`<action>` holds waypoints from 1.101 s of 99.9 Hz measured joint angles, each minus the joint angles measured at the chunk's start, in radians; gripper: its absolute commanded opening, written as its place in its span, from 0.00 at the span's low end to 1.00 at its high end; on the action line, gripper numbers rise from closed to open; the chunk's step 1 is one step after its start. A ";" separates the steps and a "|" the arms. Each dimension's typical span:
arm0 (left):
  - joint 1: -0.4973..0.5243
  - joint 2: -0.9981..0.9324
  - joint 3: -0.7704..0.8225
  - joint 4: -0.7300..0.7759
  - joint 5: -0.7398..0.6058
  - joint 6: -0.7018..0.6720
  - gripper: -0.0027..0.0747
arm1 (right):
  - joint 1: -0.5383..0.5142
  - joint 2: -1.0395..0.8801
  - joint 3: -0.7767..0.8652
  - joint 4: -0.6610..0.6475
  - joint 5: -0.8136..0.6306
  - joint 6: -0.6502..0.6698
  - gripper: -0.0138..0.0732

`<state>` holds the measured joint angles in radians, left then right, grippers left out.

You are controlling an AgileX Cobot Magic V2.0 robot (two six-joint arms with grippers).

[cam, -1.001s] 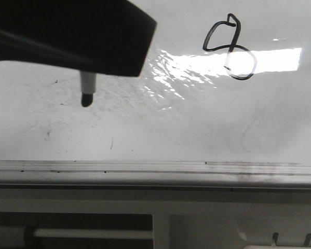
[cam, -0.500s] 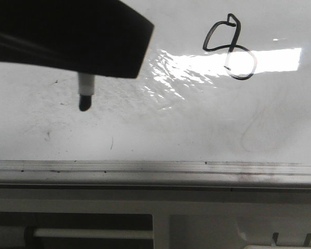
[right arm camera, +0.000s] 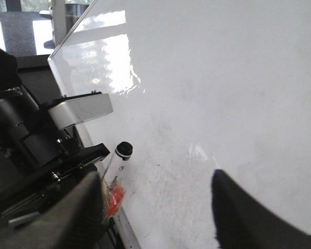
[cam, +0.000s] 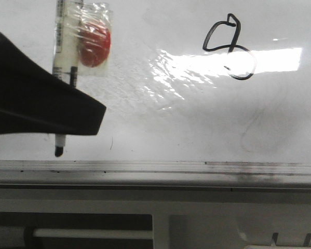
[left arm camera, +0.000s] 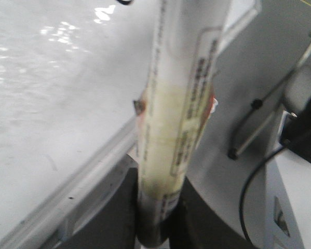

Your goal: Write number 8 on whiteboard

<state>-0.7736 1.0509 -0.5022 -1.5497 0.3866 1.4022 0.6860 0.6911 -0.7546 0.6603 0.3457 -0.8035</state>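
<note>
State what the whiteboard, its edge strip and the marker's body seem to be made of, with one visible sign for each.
The whiteboard: a glossy coated panel, judging by its bright mirror-like glare.
The edge strip: probably brushed aluminium, silver-grey and matte.
The marker, held in the left hand: likely plastic, a smooth pale barrel with printed text.

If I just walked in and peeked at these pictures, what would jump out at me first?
Probably the wobbly black 8 drawn high on the right of the shiny whiteboard, beside a bright glare. Next, on the left, the dark left gripper holding a marker with its tip down near the board's silver edge, and a red blob under clear tape stuck to the marker's upper end.
</note>
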 measured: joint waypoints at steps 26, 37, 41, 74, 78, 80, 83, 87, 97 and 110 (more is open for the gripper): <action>0.000 0.016 -0.002 -0.115 -0.185 -0.009 0.01 | -0.027 -0.074 0.000 0.000 0.032 0.000 0.09; 0.000 0.066 -0.019 -0.152 -0.215 -0.010 0.01 | -0.027 -0.075 0.000 0.000 0.036 0.000 0.09; 0.000 0.089 -0.030 -0.166 -0.224 -0.010 0.01 | -0.027 -0.075 0.000 0.000 0.036 0.000 0.09; -0.002 0.221 -0.140 -0.265 -0.276 -0.013 0.01 | -0.027 -0.075 0.000 0.014 0.040 0.008 0.09; -0.002 0.230 -0.145 -0.268 -0.269 -0.013 0.01 | -0.027 -0.075 0.000 0.019 0.040 0.008 0.09; -0.002 0.233 -0.148 -0.267 -0.267 -0.015 0.01 | -0.027 -0.075 0.000 0.018 0.040 0.008 0.09; -0.004 0.240 -0.150 -0.268 -0.263 -0.015 0.01 | -0.027 -0.075 0.000 0.021 0.040 0.008 0.09; -0.004 0.243 -0.152 -0.268 -0.263 -0.015 0.01 | -0.027 -0.075 0.000 0.026 0.040 0.008 0.09; -0.004 0.245 -0.152 -0.270 -0.263 -0.015 0.01 | -0.027 -0.075 0.000 0.035 0.040 0.008 0.09; -0.011 0.245 -0.154 -0.270 -0.280 -0.015 0.01 | -0.027 -0.075 0.000 0.044 0.040 0.010 0.09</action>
<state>-0.7842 1.2961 -0.6559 -1.8192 0.1069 1.3875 0.6595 0.6160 -0.7546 0.7040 0.3860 -0.7938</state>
